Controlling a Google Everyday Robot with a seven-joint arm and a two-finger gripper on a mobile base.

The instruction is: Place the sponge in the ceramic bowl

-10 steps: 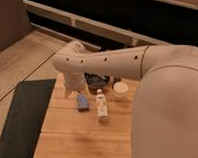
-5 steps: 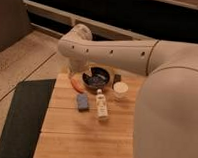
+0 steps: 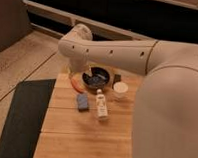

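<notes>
The blue-grey sponge [image 3: 82, 101] lies flat on the wooden table [image 3: 84, 138], left of the lying white bottle [image 3: 101, 106]. The dark ceramic bowl [image 3: 96, 79] sits behind them near the table's far edge. My arm reaches in from the right and bends down at its pale wrist. The gripper [image 3: 84, 71] hangs at the bowl's left rim, above and behind the sponge and apart from it.
A small orange elongated item [image 3: 76, 84] lies left of the bowl. A pale white cup [image 3: 120, 88] stands to the bowl's right, with a small dark object [image 3: 116, 78] behind it. A black mat [image 3: 20, 114] covers the floor left of the table.
The arm has swung upward and to the right, uncovering most of the bowl. The sponge, bottle and cup have not moved.
</notes>
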